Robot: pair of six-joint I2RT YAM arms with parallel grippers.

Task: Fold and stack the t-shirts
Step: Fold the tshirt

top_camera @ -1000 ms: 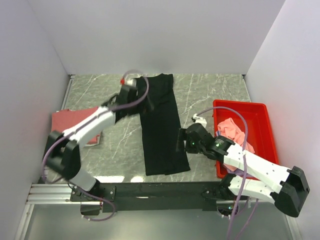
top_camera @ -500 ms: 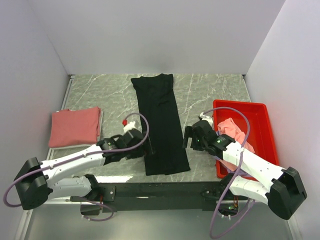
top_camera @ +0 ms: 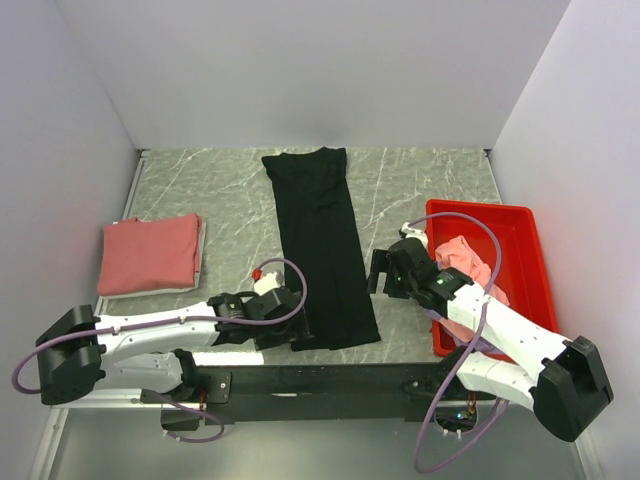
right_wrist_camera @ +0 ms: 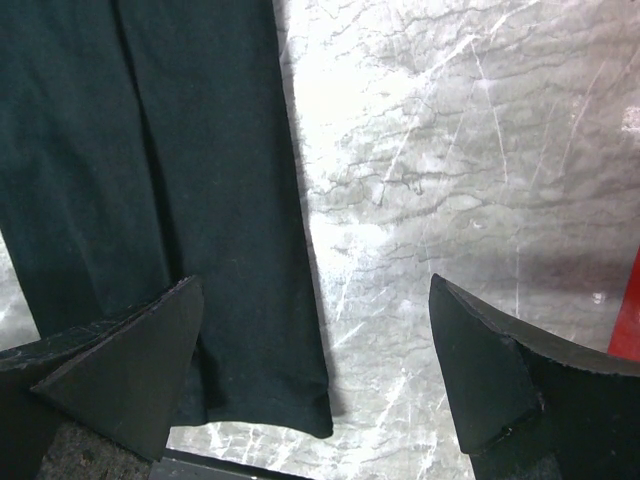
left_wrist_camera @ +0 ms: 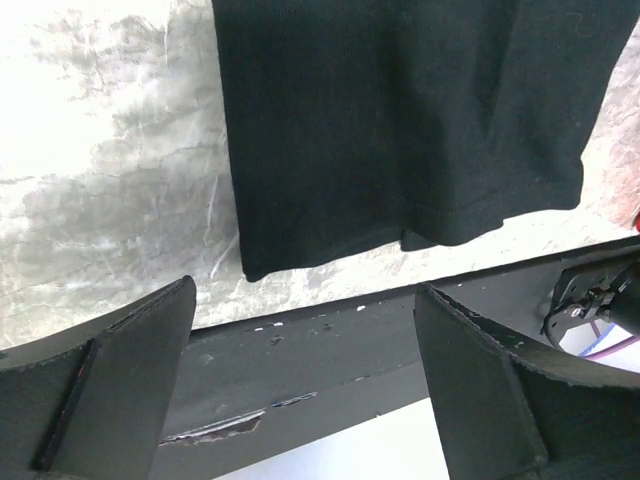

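The black t-shirt (top_camera: 322, 245) lies as a long narrow strip down the middle of the table, its neck label hidden. My left gripper (top_camera: 293, 328) is open and empty at the strip's near left corner; in the left wrist view its gripper (left_wrist_camera: 310, 400) hangs over the table's front edge, with the black hem (left_wrist_camera: 400, 120) just beyond. My right gripper (top_camera: 378, 272) is open and empty just right of the strip's lower part, and the right wrist view shows its gripper (right_wrist_camera: 315, 390) by the shirt's right edge (right_wrist_camera: 150, 180). A folded salmon-red shirt (top_camera: 150, 255) lies at the left. A pink shirt (top_camera: 465, 260) is bunched in the bin.
The red plastic bin (top_camera: 525, 250) stands at the right, close behind my right arm. The black front rail (left_wrist_camera: 330, 340) runs along the table's near edge. White walls close the table in on three sides. A pale layer shows under the salmon-red shirt's right edge (top_camera: 202, 255).
My left arm has swung from the far end of the black shirt down to its near left corner. My right gripper has shifted slightly away from the shirt's right edge.
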